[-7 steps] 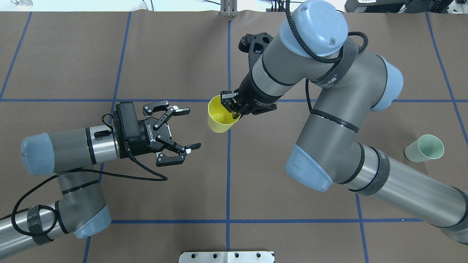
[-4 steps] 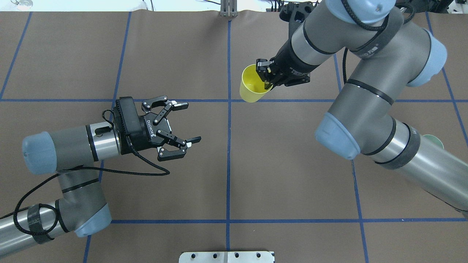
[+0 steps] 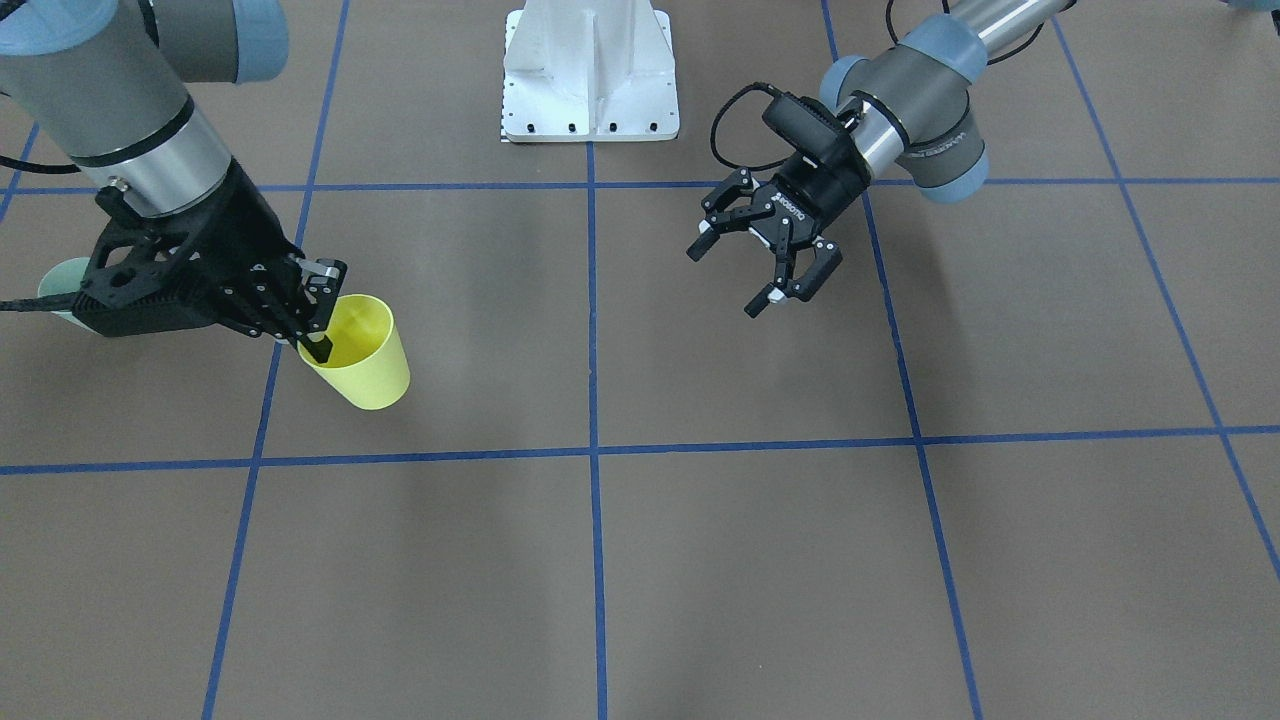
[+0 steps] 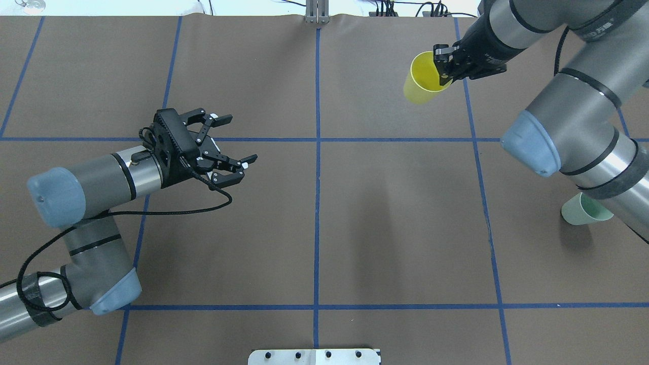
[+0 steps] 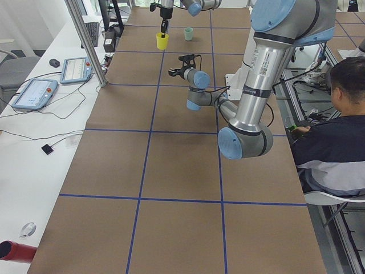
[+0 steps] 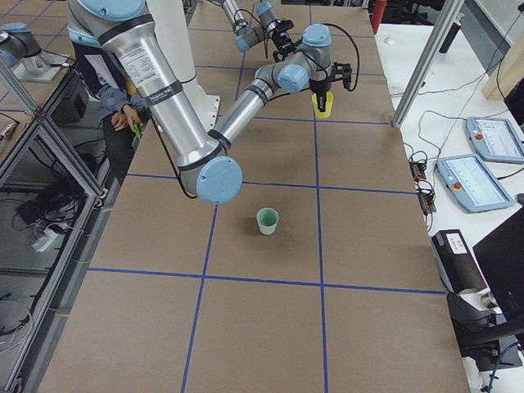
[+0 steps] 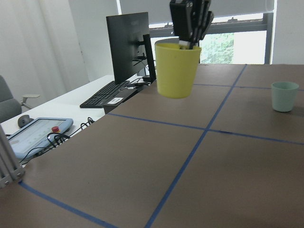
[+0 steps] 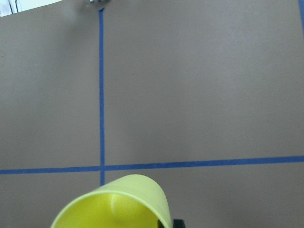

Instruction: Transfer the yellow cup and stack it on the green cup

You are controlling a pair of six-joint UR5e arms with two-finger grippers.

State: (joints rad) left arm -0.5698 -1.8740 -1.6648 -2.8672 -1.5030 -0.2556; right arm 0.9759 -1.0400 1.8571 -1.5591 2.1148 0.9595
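Front, right arm: right gripper (image 3: 322,308) is clamped on the yellow cup (image 3: 365,365) by its rim, one finger inside and one outside. The cup hangs mouth-up, off the table (image 3: 640,560), the right way up for nesting. The green cup (image 3: 55,285) peeks out behind the gripper.
Front, left arm: left gripper (image 3: 722,282) is spread wide and holds nothing. It sits near table centre, which I judge is clear of the carry path.
Overhead: yellow cup is on the far right of the table, well apart from the green cup. The green cup is on the near right, partly under the right forearm.
Left-end view: both cups are small at the far end — yellow under the far arm, green beside it.
Right-end view: green cup stands upright and alone with its mouth free, so it's an open target. Yellow cup is held further along the table.
Left wrist: yellow cup hangs in the air with fingers over its rim. Green cup is on the table to its right.
Right wrist: only the yellow rim shows at the bottom edge, with bare table below and no green cup.
Change since 1.0 s ago: yellow cup went from table centre to the far right, same rim pinch. Left gripper drew back left, still wide. Green cup is unmoved, now half covered by the arm.
Step (judged): carry toward green cup — stacking not yet done.
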